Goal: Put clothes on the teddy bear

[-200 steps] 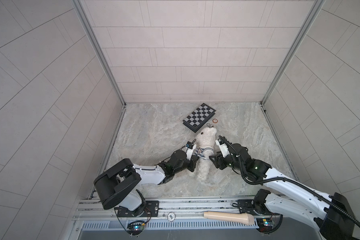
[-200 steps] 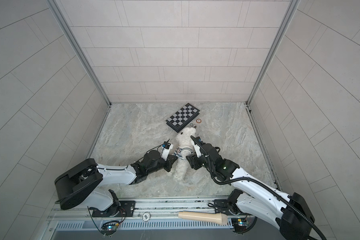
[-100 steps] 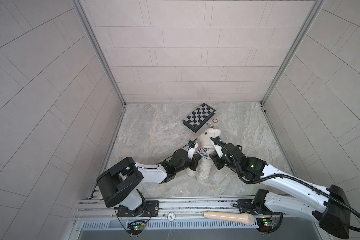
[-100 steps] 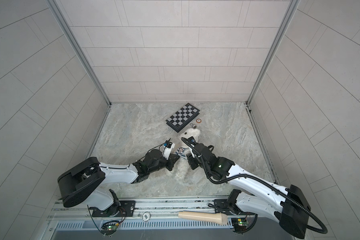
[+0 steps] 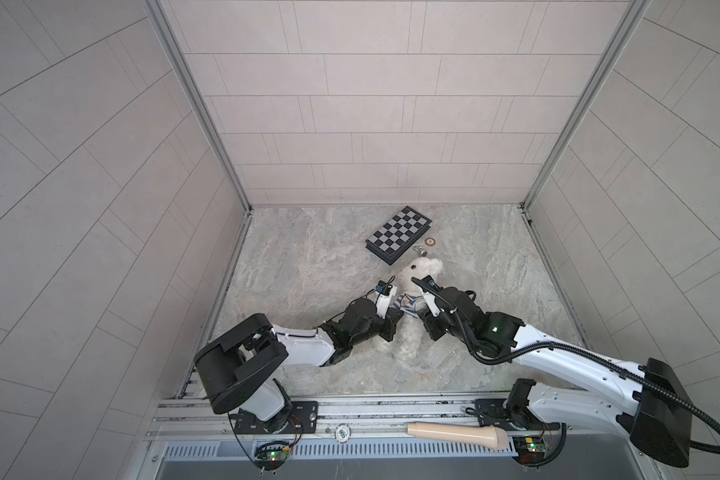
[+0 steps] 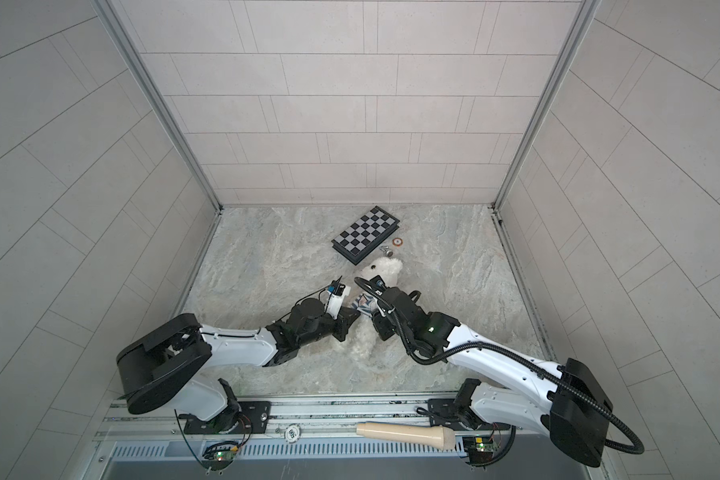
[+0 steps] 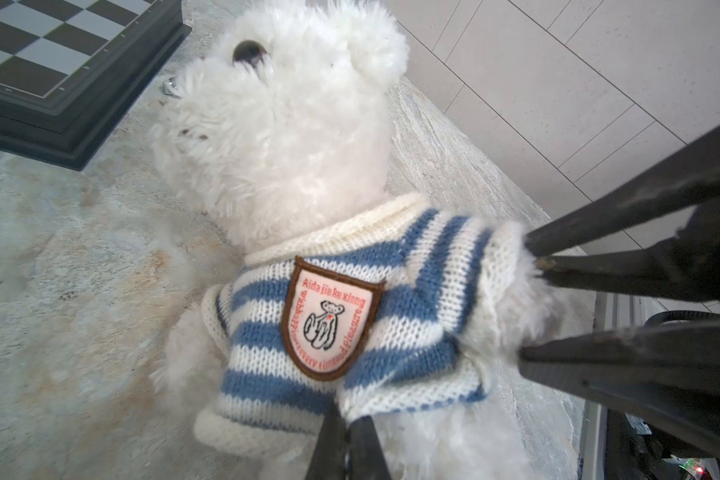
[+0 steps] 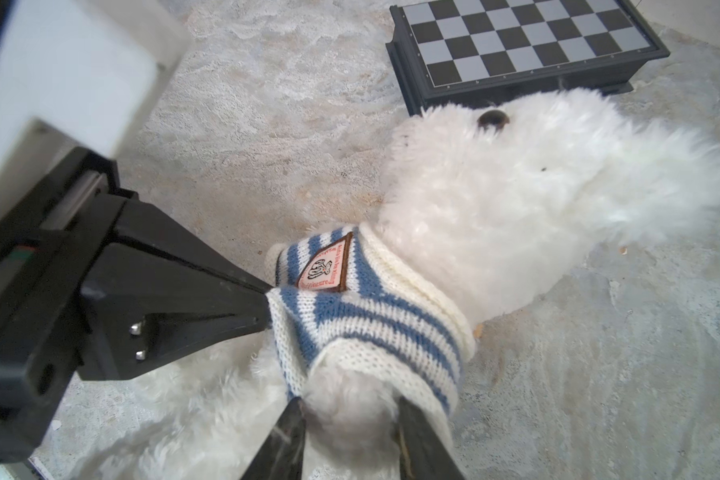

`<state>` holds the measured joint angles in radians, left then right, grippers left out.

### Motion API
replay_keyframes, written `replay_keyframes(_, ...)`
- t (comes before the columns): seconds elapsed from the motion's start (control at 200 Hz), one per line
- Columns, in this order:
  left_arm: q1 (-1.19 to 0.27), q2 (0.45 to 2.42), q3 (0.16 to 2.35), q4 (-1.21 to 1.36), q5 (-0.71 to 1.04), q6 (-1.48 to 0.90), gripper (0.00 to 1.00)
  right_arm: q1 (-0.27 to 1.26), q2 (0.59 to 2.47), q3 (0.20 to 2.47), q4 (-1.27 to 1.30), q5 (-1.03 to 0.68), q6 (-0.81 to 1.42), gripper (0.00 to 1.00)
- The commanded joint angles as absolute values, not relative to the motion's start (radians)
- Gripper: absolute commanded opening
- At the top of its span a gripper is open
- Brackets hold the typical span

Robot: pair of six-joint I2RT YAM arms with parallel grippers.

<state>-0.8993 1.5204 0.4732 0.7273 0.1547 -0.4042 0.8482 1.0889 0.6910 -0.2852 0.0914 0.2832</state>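
The teddy bear [image 5: 424, 269] lies on the stone floor, its head [image 7: 292, 137] towards the chessboard. A blue-and-white striped shirt [image 7: 258, 336] with a crest badge covers its chest in both wrist views and shows in both top views [image 6: 364, 309]. My left gripper [image 7: 346, 409] is shut on the shirt's lower hem, to the left of the bear's middle [image 5: 395, 318]. My right gripper [image 8: 350, 405] comes in from the right [image 5: 422, 316]. Its jaws press both sides of the furry arm [image 8: 350, 390] that sticks out of a sleeve. The bear's legs [image 5: 408, 347] lie between the two arms.
A black chessboard [image 5: 398, 235] lies just beyond the bear's head, with a small round disc [image 5: 431, 241] and a small metal piece [image 5: 420, 250] beside it. A beige cylinder [image 5: 458, 434] rests on the front rail. Tiled walls close in three sides.
My right gripper has moved left onto the bear and its jaws have narrowed round the arm. The left gripper has kept its pinch on the shirt hem.
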Motion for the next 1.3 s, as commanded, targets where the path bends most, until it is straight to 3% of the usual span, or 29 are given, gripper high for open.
replay_keyframes(0.0,-0.903,1.523,0.489,0.745,0.155,-0.410,0.00,0.854,1.101,0.689,-0.273,0.125,0.263,0.37)
replay_keyframes(0.135,-0.903,1.522,0.486,0.749,0.153,-0.407,0.00,0.853,1.100,0.689,-0.279,0.155,0.256,0.28)
replay_keyframes(0.29,-0.903,1.518,0.479,0.746,0.145,-0.403,0.00,0.852,1.041,0.679,-0.291,0.181,0.236,0.00)
replay_keyframes(0.441,-0.903,1.507,0.473,0.724,0.119,-0.385,0.00,0.819,0.916,0.626,-0.231,0.130,0.248,0.00)
replay_keyframes(0.771,-0.885,1.449,0.461,0.633,0.069,-0.328,0.00,0.689,0.734,0.537,-0.053,-0.311,0.232,0.00)
replay_keyframes(1.056,-0.927,1.353,0.476,0.544,0.087,-0.252,0.00,0.658,0.800,0.528,0.038,-0.320,0.318,0.00)
replay_keyframes(1.182,-0.931,1.286,0.464,0.523,0.180,-0.258,0.31,0.659,0.836,0.525,0.065,-0.255,0.359,0.00)
replay_keyframes(1.297,-0.930,1.185,0.439,0.466,0.186,-0.265,0.50,0.659,0.841,0.527,0.079,-0.204,0.380,0.00)
